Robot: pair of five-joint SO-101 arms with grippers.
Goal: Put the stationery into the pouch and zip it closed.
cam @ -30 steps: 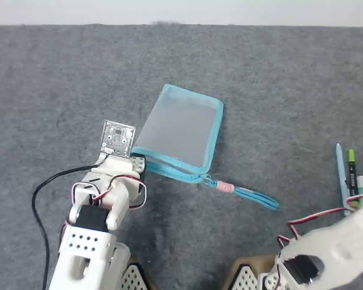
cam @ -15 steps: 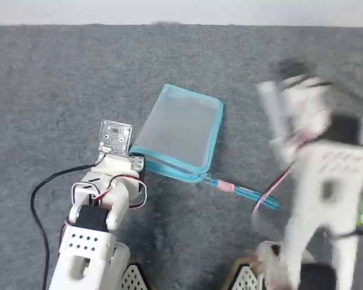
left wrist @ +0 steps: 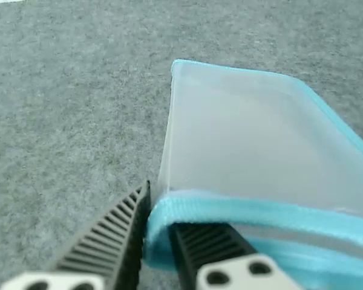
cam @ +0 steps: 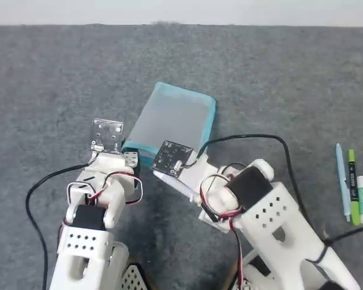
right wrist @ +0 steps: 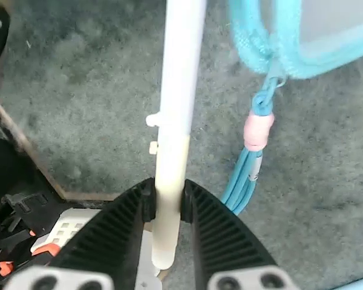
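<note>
Swung in from the right, the right gripper [right wrist: 168, 196] clamps a white pen [right wrist: 180, 84] by the pouch [cam: 172, 118], hiding its strap [right wrist: 245, 172] overhead; the left gripper [left wrist: 159, 220] pinches the pouch's edge.

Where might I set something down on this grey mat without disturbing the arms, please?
Bare grey mat lies left of the translucent blue-edged pouch, along the far edge, and between it and the blue pen at the right. It is crowded at the pouch's near edge, where the left gripper pinches its corner and the right gripper holds a white pen.
</note>
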